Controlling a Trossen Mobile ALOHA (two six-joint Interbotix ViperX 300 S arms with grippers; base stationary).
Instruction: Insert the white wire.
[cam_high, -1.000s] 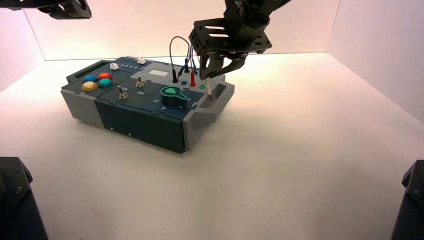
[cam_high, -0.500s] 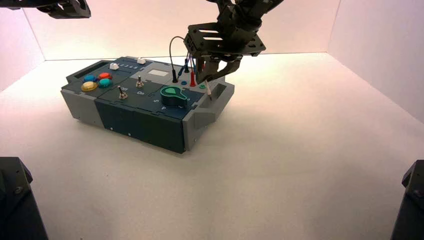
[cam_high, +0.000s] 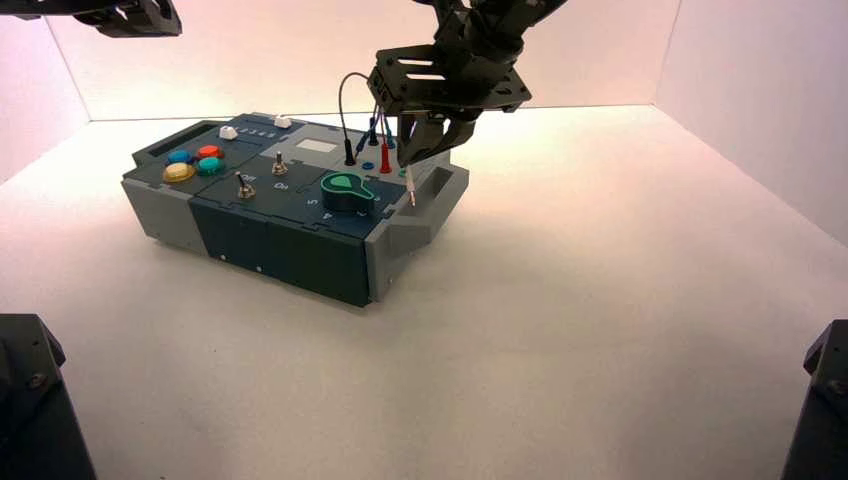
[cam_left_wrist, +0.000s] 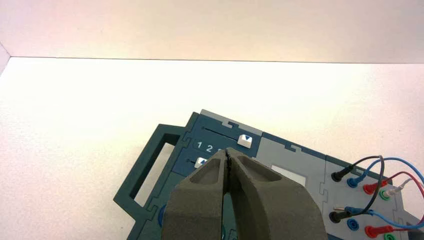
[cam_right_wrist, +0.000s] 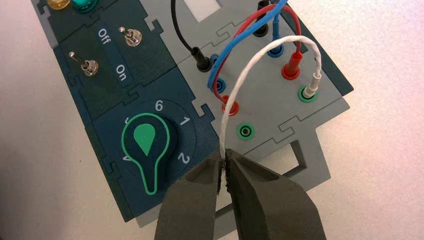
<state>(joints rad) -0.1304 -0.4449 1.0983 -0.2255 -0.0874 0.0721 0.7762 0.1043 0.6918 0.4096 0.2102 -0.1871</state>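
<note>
Right wrist view: I've got the right gripper (cam_right_wrist: 225, 156) clamped narrow on the white wire (cam_right_wrist: 270, 48), fingers together around it near its loose end. The wire arches over the panel; its other plug (cam_right_wrist: 311, 86) sits in the green socket (cam_right_wrist: 307, 94) by the panel's far right corner. The second green socket (cam_right_wrist: 245, 131) is uncovered, just beyond my fingertips, near the panel's right edge. High view: my right gripper is above the box's right edge, and the held end's whitish pin plug (cam_high: 410, 184) hangs down over the grey right handle (cam_high: 432, 205), a bit tilted. The box (cam_high: 285, 215) stands turned on the bench (cam_high: 560, 350), left of centre toward the back edge. Red, blue and black leads loop beside the white one; green knob (cam_right_wrist: 147, 142) near the front right corner. Left gripper (cam_left_wrist: 227, 152) is parked, shut, above the box's left part.
</note>
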